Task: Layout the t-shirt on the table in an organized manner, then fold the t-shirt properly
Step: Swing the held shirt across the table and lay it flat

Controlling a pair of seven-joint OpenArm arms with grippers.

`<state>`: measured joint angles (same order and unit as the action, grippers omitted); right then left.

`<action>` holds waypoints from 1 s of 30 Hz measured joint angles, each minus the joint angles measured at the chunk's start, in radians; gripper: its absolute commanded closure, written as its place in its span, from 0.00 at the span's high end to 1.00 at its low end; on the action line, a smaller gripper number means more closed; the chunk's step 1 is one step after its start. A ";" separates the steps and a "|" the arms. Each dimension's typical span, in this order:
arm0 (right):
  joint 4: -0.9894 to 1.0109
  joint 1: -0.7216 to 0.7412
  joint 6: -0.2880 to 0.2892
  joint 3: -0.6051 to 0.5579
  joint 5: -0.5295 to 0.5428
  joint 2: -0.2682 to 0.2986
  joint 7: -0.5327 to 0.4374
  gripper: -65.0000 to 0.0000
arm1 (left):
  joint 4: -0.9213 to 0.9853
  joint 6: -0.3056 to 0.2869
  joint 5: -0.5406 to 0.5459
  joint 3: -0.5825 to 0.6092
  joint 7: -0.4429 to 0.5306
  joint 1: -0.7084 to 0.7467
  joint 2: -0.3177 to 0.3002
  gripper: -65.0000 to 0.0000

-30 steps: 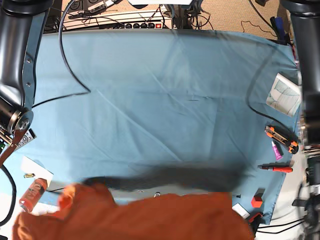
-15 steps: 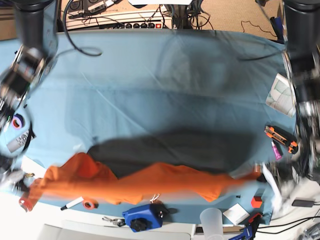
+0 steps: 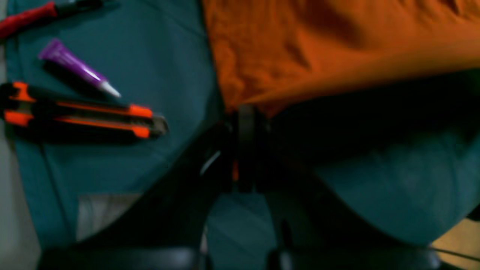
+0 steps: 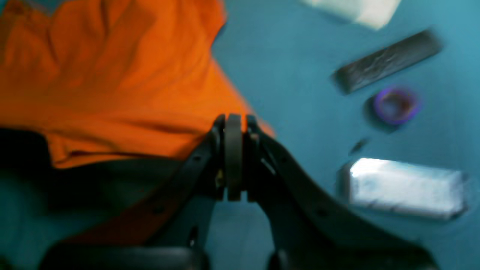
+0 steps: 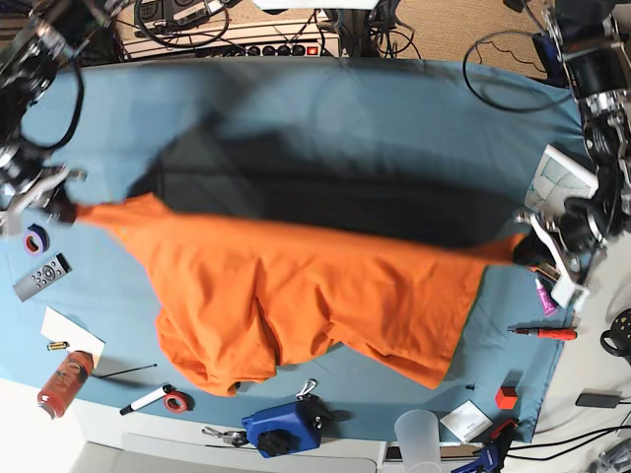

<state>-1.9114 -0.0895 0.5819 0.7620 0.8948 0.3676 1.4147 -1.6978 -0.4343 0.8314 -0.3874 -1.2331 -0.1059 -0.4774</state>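
T-shirt (image 5: 296,296) stretched over the counter (image 5: 345,128)
Both jaws clamped on opposite shirt edges; spreading underway, flattening and folding remain.

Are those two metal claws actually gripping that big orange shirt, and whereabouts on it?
Yes. The left gripper and right gripper each pinch an opposite corner of the bright-orange cloth t-shirt, stretching its far edge taut.

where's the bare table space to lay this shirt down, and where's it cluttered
The widest bare stretch of the table runs along the far edge, beyond the t-shirt. It is crowded by the utility knife and red screwdriver, by the remote and tape roll, and along the near edge around the blue device.
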 measured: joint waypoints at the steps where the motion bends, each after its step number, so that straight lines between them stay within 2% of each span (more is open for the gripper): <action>1: 0.000 -0.029 0.014 0.000 0.007 -0.017 0.003 0.00 | 0.002 0.000 -0.002 0.000 -0.005 0.021 0.000 0.00; 4: 0.001 -0.093 0.022 0.000 0.023 -0.055 0.003 0.00 | 0.004 0.000 -0.008 0.000 -0.008 0.076 0.000 0.00; 11: 0.001 -0.214 0.036 0.000 0.023 -0.105 0.002 0.00 | 0.002 -0.005 -0.008 0.000 -0.002 0.188 0.000 0.00; 22: 0.001 -0.352 0.048 0.000 0.047 -0.105 -0.002 0.00 | -0.039 -0.005 -0.008 0.000 0.003 0.336 0.000 0.00; 30: 0.001 -0.379 0.048 0.000 0.045 -0.105 -0.002 0.00 | -0.049 -0.005 -0.008 -0.007 0.032 0.428 0.011 0.00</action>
<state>-1.9106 -0.4683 0.6300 0.7620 0.9401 0.2630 1.4124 -1.7470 -0.4397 0.8234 -0.3946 -1.2015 0.3222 -0.4660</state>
